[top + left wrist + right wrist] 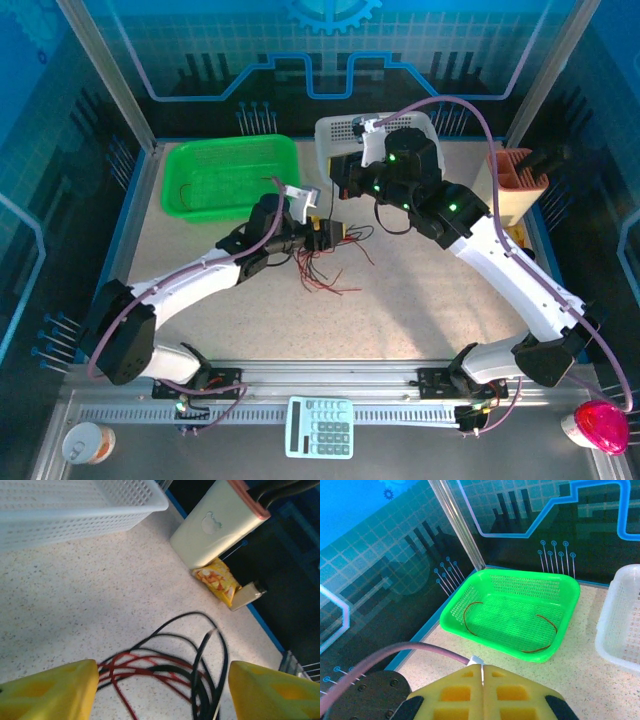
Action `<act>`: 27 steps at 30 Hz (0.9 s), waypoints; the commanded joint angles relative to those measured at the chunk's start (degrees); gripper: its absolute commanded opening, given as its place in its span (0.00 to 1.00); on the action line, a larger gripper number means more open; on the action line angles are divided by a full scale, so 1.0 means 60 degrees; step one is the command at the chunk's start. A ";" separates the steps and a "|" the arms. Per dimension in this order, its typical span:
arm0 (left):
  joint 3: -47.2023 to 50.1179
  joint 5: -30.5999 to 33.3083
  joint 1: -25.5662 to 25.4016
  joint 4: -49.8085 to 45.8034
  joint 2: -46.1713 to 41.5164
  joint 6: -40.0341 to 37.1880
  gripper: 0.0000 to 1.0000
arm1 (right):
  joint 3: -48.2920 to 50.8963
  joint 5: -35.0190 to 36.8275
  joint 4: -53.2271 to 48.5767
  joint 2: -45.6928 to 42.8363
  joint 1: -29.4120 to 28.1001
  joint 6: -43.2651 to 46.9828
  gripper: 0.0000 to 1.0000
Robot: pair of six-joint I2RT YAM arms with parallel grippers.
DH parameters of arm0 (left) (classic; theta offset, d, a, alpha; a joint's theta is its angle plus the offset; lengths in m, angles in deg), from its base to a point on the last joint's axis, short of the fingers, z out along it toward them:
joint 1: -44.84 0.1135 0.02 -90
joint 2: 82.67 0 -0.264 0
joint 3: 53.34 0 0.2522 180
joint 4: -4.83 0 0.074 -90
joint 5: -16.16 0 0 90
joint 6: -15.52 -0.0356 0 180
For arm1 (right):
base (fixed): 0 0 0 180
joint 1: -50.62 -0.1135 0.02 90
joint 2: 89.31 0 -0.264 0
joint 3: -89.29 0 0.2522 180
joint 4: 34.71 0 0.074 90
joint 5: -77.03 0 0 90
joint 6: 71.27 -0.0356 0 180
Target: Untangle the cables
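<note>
Cables (325,262), red and black strands tangled into one loose bunch, are seen lying near the middle of the speckled table (420,300), with red ends splayed toward the near edge. The left gripper (162,692) is held low over the bunch with its yellow fingers (50,692) wide apart. The loops are straddled by them and nothing is clamped.

Strands of both colours are crossed between the jaws, so it is judged that a pinch here could catch more than one. The knot would then be drawn tighter, or the whole bunch dragged as a lump. A single hair-thin strand could also be lost from the pads when pulled.

Farther off, the right gripper (482,680) is pressed shut on a thin black wire and is carried above the table, so the bunch is not pinned down for a pull. At the far edge, a red wire (471,604) is seen laid in the green basket (454,616), beside the white basket (75,525).
</note>
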 commanded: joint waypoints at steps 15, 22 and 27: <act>0.1536 0.0938 -0.0049 0.0940 0.1516 -0.0274 0.66 | -0.1277 -0.0233 0.1135 -0.0305 0.0837 -0.0457 0.00; 0.1624 0.0997 -0.0058 0.0948 0.1417 -0.0309 0.73 | -0.1804 -0.0162 0.1431 -0.0704 0.1789 -0.0614 0.00; 0.1646 0.0970 -0.0053 0.1006 0.1479 -0.0319 0.74 | -0.2060 -0.0021 0.1828 -0.0828 0.2135 -0.0675 0.00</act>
